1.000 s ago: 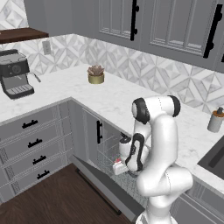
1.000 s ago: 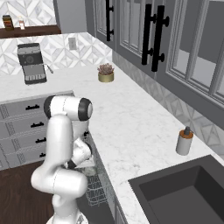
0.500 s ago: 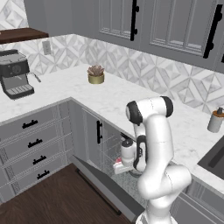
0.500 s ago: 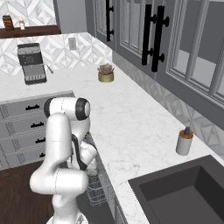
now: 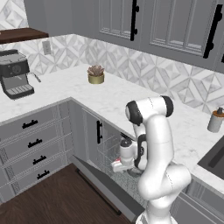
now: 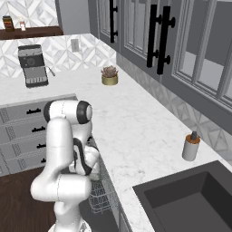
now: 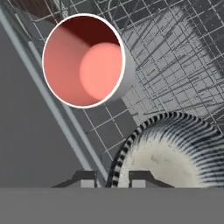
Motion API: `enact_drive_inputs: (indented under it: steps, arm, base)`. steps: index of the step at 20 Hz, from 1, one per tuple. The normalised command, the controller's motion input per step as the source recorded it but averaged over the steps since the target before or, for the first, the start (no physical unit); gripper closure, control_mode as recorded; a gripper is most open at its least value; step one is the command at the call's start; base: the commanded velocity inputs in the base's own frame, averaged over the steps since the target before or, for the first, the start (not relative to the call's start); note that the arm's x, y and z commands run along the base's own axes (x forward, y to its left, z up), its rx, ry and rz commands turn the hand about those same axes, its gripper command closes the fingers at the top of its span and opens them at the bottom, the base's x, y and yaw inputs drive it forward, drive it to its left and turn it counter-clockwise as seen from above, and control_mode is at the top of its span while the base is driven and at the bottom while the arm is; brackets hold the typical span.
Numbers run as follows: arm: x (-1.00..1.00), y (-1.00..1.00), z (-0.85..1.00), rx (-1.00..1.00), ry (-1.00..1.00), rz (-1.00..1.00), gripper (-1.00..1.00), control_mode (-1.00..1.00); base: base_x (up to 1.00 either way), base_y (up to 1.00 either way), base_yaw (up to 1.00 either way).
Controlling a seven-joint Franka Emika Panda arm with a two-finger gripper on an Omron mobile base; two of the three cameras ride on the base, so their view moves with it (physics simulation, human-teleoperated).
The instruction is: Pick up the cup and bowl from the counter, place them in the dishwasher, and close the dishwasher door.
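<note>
While the round cup (image 7: 83, 61) (salmon inside) sits in the wire rack (image 7: 175, 57), the gripper (image 7: 113, 178) hangs apart, jaws narrowly parted.

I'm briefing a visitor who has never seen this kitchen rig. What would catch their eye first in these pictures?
Probably the white arm bent down into the open dishwasher, its hand low over the wire rack. In the hand view the cup stands out, its salmon-red inside facing the camera, with the ribbed, speckled bowl beside it in the rack. Behind, the dishwasher door lies dropped open over the dark wood floor.
</note>
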Motion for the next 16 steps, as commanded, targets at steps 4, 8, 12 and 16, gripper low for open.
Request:
enact_drive_inputs:
  steps: [4,8,12,16]
  arm:
    - [-0.12,0.00,0.25,0.00,-0.17,0.00,-1.00,-1.00]
    - [-0.53,0.00,0.77,0.00,-0.23,0.00,-1.00,-1.00]
    - [-0.91,0.40,1.00,0.00,-0.18,0.00,-1.00,-1.00]
    - [-0.66,0.94,1.00,0.00,-0.01,0.02,-1.00,-1.00]
  base:
    - [0.00,0.00,0.00]
    - [0.00,0.00,0.00]
    - [0.00,0.00,0.00]
    - [0.00,0.00,0.00]
